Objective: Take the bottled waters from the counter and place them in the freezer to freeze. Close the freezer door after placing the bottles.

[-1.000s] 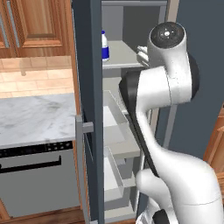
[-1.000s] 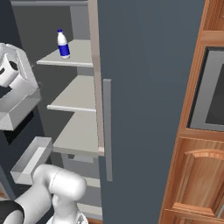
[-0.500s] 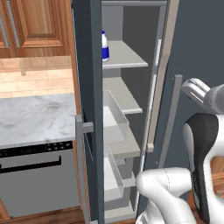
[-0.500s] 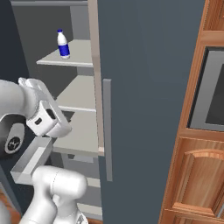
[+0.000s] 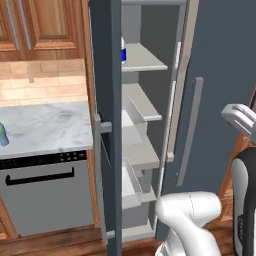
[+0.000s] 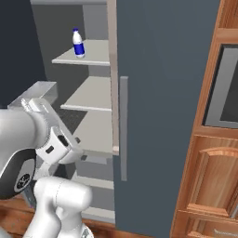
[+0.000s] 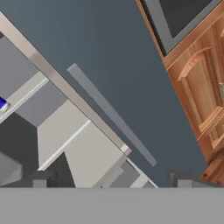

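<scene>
A clear bottled water [image 6: 78, 43] with a white cap and dark blue label stands upright on the freezer's [image 6: 88, 95] upper shelf. In the left base view the open freezer door [image 5: 106, 75] half hides this bottle [image 5: 123, 51]. A pale blue bottled water [image 5: 2, 134] stands on the marble counter [image 5: 50, 125] at the far left edge. My gripper [image 7: 111, 180] is open with nothing between its fingertips [image 7: 40, 179]. It hangs in front of the freezer, well away from both bottles, and faces the shut right door's bar handle [image 7: 111, 114].
White bins [image 5: 132, 172] line the open door's inner face. A grey dishwasher front [image 5: 45, 195] sits under the counter. Wooden cabinets and a built-in oven [image 6: 225, 83] stand right of the freezer. My white arm [image 6: 32, 148] is folded low in front of the shelves.
My arm has swung down and to the right, away from the upper shelf, leaving the clear bottle standing there. Both base views have shifted slightly, bringing the pale blue bottle into view.
</scene>
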Robot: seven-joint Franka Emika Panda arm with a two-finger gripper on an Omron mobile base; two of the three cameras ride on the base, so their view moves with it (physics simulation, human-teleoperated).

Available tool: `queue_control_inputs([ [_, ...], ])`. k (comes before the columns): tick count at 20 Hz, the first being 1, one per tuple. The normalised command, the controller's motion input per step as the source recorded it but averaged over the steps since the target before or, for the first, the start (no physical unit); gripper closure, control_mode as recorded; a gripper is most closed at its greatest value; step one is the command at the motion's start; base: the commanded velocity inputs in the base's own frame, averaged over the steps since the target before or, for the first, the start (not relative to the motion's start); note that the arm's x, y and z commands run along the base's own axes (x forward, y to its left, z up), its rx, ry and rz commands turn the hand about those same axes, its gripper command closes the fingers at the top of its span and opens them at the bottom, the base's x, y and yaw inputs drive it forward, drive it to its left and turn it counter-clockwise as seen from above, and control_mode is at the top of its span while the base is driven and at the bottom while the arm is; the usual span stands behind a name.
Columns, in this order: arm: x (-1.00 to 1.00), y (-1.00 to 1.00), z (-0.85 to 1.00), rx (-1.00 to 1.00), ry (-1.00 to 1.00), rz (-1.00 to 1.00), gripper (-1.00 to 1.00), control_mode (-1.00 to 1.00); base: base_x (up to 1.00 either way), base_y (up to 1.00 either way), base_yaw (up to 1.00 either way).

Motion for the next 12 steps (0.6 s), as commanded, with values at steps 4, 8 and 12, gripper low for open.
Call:
queue_control_inputs([
  [4, 0.0, 0.0, 0.0, 0.0, 0.0, 0.0, -1.0, 1.0, -1.0, 0.89, 0.0],
  [8, 0.0, 0.0, 0.0, 0.0, 0.0, 0.0, -1.0, 1.0, -1.0, 1.0, 0.0],
  [12, 0.0, 0.0, 0.0, 0.0, 0.0, 0.0, -1.0, 1.0, -0.87, 1.0, 0.14],
])
